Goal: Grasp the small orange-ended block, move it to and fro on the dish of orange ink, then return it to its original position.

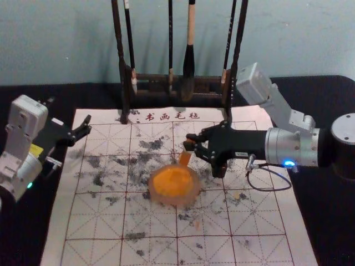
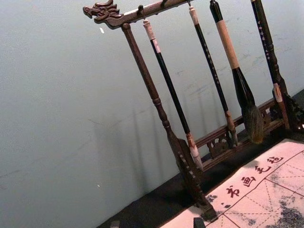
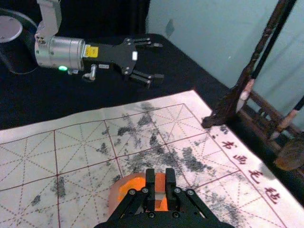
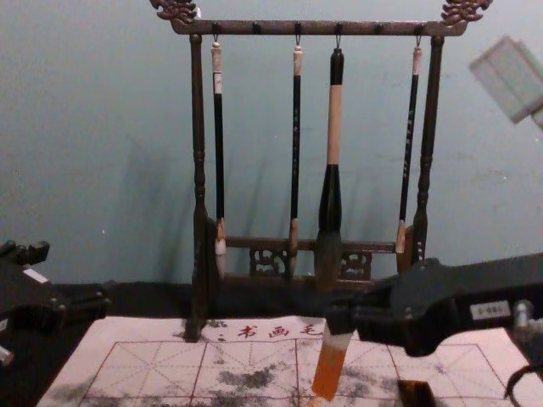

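By the dish (image 1: 177, 201) of orange ink (image 1: 172, 182), the job is being judged as part done. The small orange-ended block (image 4: 330, 369) is being held, orange end down and a little tipped, at the far right edge of the dish. It is being pinched tight by the right gripper (image 3: 160, 175), reaching in from the right of the dish. Whether the ink is being touched cannot be told. The putting back is being left for later, and maybe some rubbing too. Well to the left of the dish and past it, the left gripper (image 3: 158, 61) is being held wide, with nothing in it.

Under the dish, a pale mat (image 1: 105, 221) with lines and dark smudges is being used. A dark brown thing (image 4: 416, 393) is being seen near the dish's right side. Beyond the dish, brushes (image 4: 334, 127) are being held up by a wooden stand (image 4: 198, 127), before a blue-grey wall (image 4: 102, 127).
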{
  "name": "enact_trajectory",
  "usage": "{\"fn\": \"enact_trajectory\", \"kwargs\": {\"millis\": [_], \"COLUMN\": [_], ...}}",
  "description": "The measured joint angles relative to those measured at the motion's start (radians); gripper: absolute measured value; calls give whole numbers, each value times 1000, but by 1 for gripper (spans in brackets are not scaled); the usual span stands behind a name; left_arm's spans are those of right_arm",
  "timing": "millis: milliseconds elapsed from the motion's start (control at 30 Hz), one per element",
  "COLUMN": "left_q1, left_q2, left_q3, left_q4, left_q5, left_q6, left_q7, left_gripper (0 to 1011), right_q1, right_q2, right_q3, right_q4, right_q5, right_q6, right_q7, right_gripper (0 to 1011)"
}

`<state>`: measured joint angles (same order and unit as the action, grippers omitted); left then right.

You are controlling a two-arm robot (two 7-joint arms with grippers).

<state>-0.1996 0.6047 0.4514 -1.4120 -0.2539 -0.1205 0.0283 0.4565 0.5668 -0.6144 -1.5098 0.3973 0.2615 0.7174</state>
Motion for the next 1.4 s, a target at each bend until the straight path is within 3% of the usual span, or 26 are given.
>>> {"fn": "enact_trajectory", "kwargs": {"millis": [633, 1100, 1400], "left_q1": [0, 0, 0], "left_q2": [0, 0, 0], "left_q3": [0, 0, 0], "left_q4": [0, 0, 0], "left_q5": [0, 0, 0], "left_q6": [0, 0, 0], "left_q7": [0, 0, 0], "left_gripper": [1001, 1001, 1001], "right_q1": [85, 138, 148], "right_q2": [-35, -84, -90], "right_q3": [-106, -139, -146], "right_q4": [89, 167, 181], "right_q5": [-2, -11, -15], "right_q6": [48, 56, 59], "right_q7": [24, 8, 8], "right_gripper": [127, 127, 127]}}
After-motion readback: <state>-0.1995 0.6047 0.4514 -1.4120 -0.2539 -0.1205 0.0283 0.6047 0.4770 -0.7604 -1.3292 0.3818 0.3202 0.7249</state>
